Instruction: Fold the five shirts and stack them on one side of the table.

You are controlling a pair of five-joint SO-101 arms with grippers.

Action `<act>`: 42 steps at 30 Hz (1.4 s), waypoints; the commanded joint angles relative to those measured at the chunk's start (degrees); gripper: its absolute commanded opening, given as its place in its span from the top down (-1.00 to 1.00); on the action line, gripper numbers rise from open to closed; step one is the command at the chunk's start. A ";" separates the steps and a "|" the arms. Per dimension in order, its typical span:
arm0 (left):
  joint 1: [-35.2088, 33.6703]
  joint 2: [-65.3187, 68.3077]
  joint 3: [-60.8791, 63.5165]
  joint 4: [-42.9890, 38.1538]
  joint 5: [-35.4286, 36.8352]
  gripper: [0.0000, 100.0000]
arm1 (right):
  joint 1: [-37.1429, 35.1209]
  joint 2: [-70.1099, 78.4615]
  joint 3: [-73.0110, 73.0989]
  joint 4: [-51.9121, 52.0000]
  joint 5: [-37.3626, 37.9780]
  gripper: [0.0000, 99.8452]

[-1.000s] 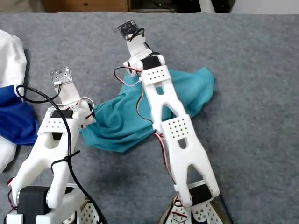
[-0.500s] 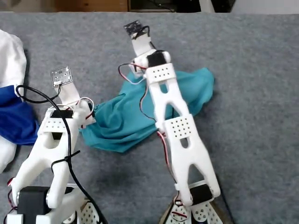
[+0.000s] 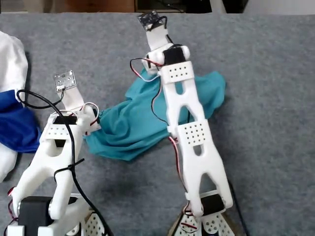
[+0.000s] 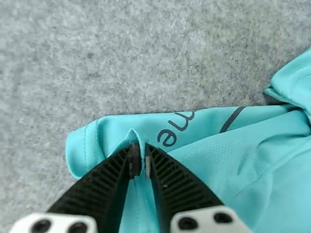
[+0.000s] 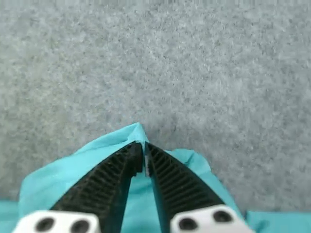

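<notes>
The teal shirt (image 3: 128,123) lies crumpled in the middle of the grey desk (image 3: 266,73), between the two arms and partly under the right arm (image 3: 189,132). Over the last second the right arm has swung its wrist away from its base and a little to the right in the high view, drawing the shirt's far corner along, so that this edge now lies farther up the desk than before. The right gripper (image 5: 144,150) has its fingers (image 5: 165,174) clamped on that pointed corner, low over the grey surface. The left arm (image 3: 54,147) has not moved; the left gripper (image 4: 138,160) keeps its fingers (image 4: 112,179) pressed together on a pinched ridge of the shirt's near edge, just beside the dark print. The rest of the shirt stays bunched where it was. At the left edge of the desk a white garment (image 3: 12,54) and a blue garment (image 3: 17,125) lie together, unchanged, well apart from the teal one
</notes>
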 commanded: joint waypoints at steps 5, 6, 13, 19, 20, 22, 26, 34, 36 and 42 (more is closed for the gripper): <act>-0.79 -0.31 -0.18 -0.88 0.18 0.96 | 0.31 -6.81 -2.15 12.04 0.62 0.99; -0.79 -0.31 -0.18 -0.88 0.18 0.96 | 0.31 -6.64 -1.98 13.19 1.85 0.99; -0.79 -0.31 -0.18 -0.88 0.18 0.96 | 0.57 0.48 -0.92 11.69 12.04 0.99; -0.79 -0.31 -0.18 -0.97 0.18 0.96 | 0.31 2.51 -2.77 10.11 17.05 0.92; -0.79 -0.31 -0.18 -0.97 0.18 0.96 | 0.31 2.33 -2.77 9.93 16.97 0.85; -0.79 -0.31 -0.18 -0.97 0.18 0.96 | 0.40 2.15 -2.77 9.85 17.05 0.70; -0.79 -0.31 -0.18 -0.97 0.18 0.96 | 0.31 2.15 -2.77 9.76 17.05 0.52; -0.79 -0.31 -0.26 -0.97 0.18 0.96 | 0.22 0.31 -2.68 6.86 16.62 0.51; -0.79 -0.31 -0.26 -0.97 0.18 0.96 | 0.22 0.40 -2.07 2.73 16.62 0.51; -0.79 -0.31 -0.26 -0.97 0.18 0.96 | -0.75 1.63 0.31 -3.60 16.62 0.51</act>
